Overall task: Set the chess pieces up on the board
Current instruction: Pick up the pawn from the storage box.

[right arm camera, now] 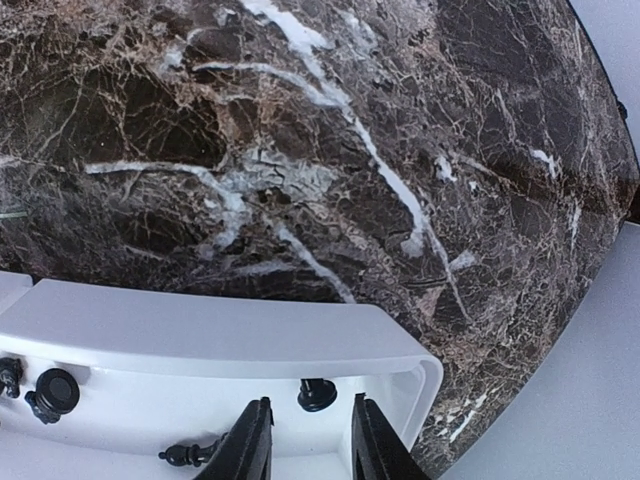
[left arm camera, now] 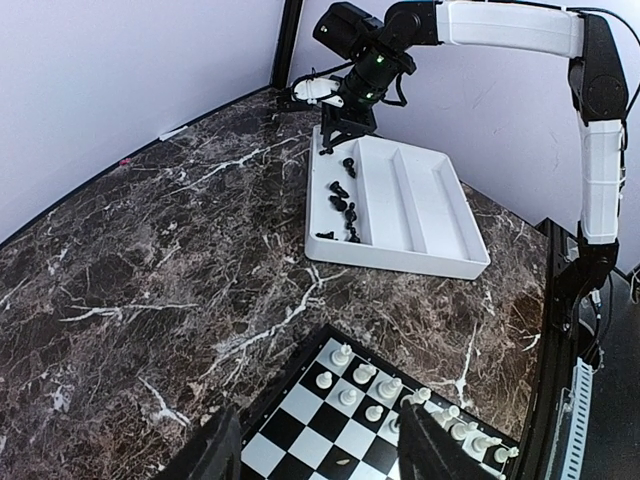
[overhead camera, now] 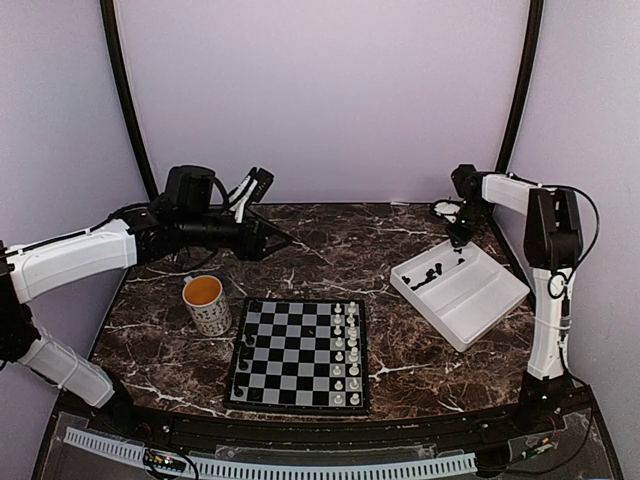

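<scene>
The board (overhead camera: 300, 385) lies at the near middle. White figures fill its right columns, and a few black chess pieces (overhead camera: 245, 345) stand on its left side. More black chess pieces (overhead camera: 432, 273) lie in the white tray (overhead camera: 480, 300). My right gripper (right arm camera: 308, 440) hangs open inside the tray's far corner. One black piece (right arm camera: 317, 394) lies just past its fingertips, untouched. My left gripper (overhead camera: 283, 240) hovers behind the mug, open and empty. In the left wrist view the left gripper (left arm camera: 322, 455) looks down on the board's corner (left arm camera: 300, 420).
An orange-filled patterned mug (overhead camera: 207, 303) stands just left of the board. The tray (left arm camera: 400, 210) sits askew at the right, its inner compartment bare. White figures (left arm camera: 385, 385) crowd the board's far right edge in the left wrist view. Dark curved poles rise at both back corners.
</scene>
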`<action>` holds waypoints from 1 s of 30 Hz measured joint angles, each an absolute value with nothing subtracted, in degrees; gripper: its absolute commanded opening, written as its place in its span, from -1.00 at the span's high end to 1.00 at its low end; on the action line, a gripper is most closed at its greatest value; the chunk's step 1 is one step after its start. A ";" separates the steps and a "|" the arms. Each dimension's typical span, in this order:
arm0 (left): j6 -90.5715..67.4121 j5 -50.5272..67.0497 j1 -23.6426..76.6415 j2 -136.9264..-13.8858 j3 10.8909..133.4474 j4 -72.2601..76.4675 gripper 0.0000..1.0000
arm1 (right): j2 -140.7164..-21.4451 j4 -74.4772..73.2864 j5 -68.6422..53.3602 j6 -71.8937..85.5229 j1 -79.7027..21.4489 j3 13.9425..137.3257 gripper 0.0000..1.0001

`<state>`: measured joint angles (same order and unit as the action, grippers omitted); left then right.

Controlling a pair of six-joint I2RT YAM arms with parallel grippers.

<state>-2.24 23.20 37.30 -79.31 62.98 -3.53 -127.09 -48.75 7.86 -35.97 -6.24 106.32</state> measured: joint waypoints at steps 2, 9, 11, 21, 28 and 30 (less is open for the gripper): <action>-2.24 23.38 37.30 -79.88 62.98 -3.53 -0.11 | -127.20 -49.19 7.86 -36.01 -6.15 106.32 0.42; -2.22 23.57 37.30 -81.01 63.00 -3.53 -0.11 | -127.66 -51.00 6.59 -36.14 -5.10 106.32 0.41; -2.22 23.59 37.30 -81.08 63.02 -3.53 -0.11 | -127.76 -51.11 6.13 -36.14 -4.40 106.32 0.40; -2.42 23.83 37.30 -81.45 63.61 -3.53 -0.11 | -130.32 -51.92 3.81 -36.18 -2.57 106.69 0.32; -2.68 23.81 37.30 -81.47 63.61 -3.53 -0.11 | -132.33 -52.40 1.83 -36.18 -2.57 110.17 0.35; -2.79 23.79 37.30 -81.47 63.61 -3.53 -0.11 | -132.84 -52.64 1.26 -36.21 -2.57 110.74 0.38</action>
<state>-2.79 23.79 37.30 -81.47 63.61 -3.53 -132.84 -52.64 1.26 -36.21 -2.57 110.74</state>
